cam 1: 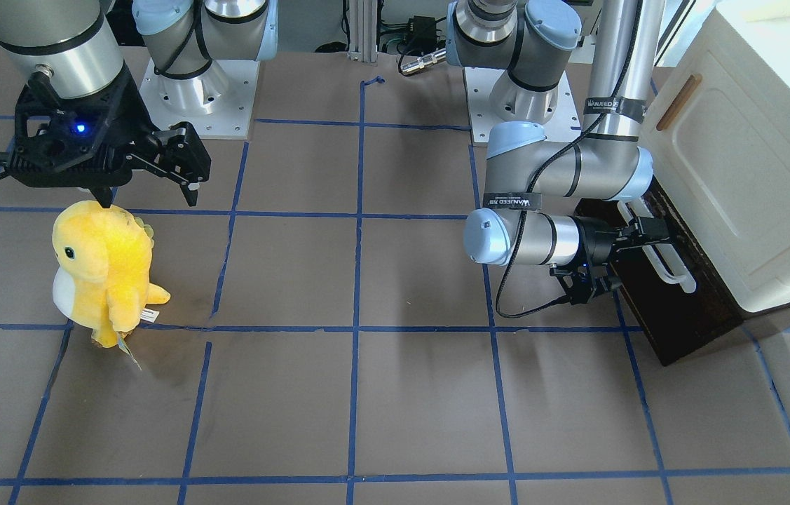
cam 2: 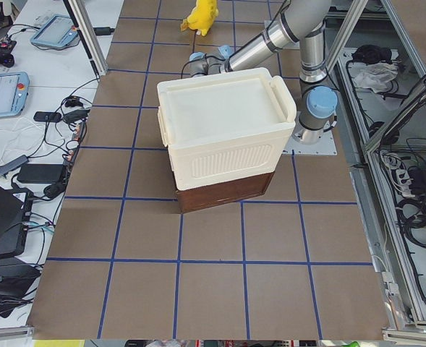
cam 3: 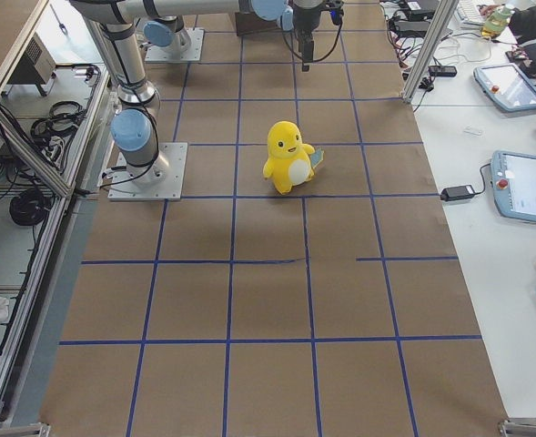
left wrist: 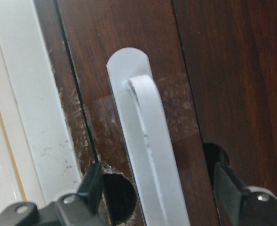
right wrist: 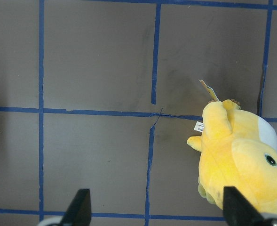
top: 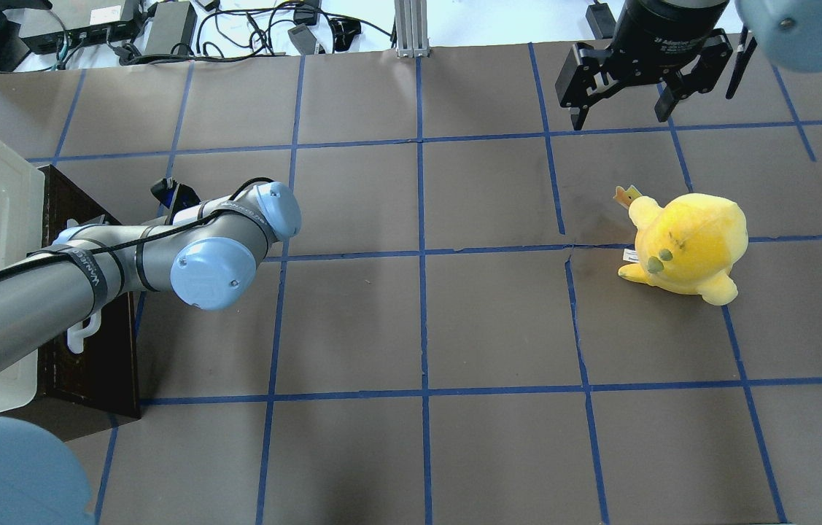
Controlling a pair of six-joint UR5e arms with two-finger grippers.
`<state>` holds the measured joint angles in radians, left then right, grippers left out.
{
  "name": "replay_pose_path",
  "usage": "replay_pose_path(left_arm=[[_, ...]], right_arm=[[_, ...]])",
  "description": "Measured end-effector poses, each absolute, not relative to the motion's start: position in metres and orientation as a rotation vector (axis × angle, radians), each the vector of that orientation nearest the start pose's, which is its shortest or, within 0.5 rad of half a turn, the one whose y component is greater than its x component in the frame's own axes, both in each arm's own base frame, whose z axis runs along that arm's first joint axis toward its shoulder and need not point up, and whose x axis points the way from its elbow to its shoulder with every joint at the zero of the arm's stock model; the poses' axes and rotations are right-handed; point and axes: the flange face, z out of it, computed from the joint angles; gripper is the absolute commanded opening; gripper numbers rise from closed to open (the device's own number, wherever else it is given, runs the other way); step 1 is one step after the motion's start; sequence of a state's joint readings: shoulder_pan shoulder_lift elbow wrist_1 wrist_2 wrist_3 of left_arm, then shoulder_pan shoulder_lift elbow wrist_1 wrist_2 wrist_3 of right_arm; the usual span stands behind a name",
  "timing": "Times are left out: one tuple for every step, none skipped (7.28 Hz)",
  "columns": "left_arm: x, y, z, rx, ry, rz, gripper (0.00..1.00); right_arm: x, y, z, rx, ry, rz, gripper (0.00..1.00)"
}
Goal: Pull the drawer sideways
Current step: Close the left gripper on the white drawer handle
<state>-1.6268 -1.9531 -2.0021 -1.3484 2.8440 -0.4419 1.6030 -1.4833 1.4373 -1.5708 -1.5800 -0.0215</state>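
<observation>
On brown table (cam 1: 395, 280), dark drawer (cam 1: 682, 319), white handle (cam 1: 678, 277).

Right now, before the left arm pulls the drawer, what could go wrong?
The left end effector straddles the long white bar handle with jaws open; pulling before it closes could slip off.
The cream cabinet looks unanchored, so it may slide along with the dark brown wooden drawer.

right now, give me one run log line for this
phase: pre-grasp | left gripper: open, astride handle of drawer | right gripper: open, holding nothing
</observation>
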Motion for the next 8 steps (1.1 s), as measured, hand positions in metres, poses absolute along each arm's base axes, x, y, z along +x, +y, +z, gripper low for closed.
replay_pose_path(left_arm=[[-0.0659, -0.4912, 0.1918, 0.053, 1.82, 0.201, 0.64], [-0.0662, -0.4907, 0.1911, 0.054, 1.82, 0.201, 0.63], [-0.0665, -0.4906, 0.1903, 0.054, 1.82, 0.201, 0.59], [-0.0667, -0.4908, 0.1897, 0.054, 1.82, 0.201, 0.55], [-0.067, -0.4908, 0.1895, 0.054, 1.82, 0.201, 0.51], [-0.0678, -0.4908, 0.1893, 0.055, 1.821, 0.201, 0.51], [-0.0685, -0.4906, 0.1892, 0.056, 1.822, 0.2, 0.49], [-0.0691, -0.4904, 0.1891, 0.057, 1.823, 0.2, 0.48]], right_arm=[[0.1495, -0.5285, 0.509, -0.084, 3.149, -0.073, 1.0], [0.1495, -0.5285, 0.509, -0.084, 3.149, -0.073, 1.0], [0.1495, -0.5285, 0.509, -0.084, 3.149, -0.073, 1.0], [0.1495, -0.5285, 0.509, -0.084, 3.149, -0.073, 1.0], [0.1495, -0.5285, 0.509, -0.084, 3.149, -0.073, 1.0], [0.1495, -0.5285, 0.509, -0.084, 3.149, -0.073, 1.0], [0.1495, -0.5285, 0.509, -0.084, 3.149, -0.073, 1.0], [0.1495, -0.5285, 0.509, -0.084, 3.149, -0.073, 1.0]])
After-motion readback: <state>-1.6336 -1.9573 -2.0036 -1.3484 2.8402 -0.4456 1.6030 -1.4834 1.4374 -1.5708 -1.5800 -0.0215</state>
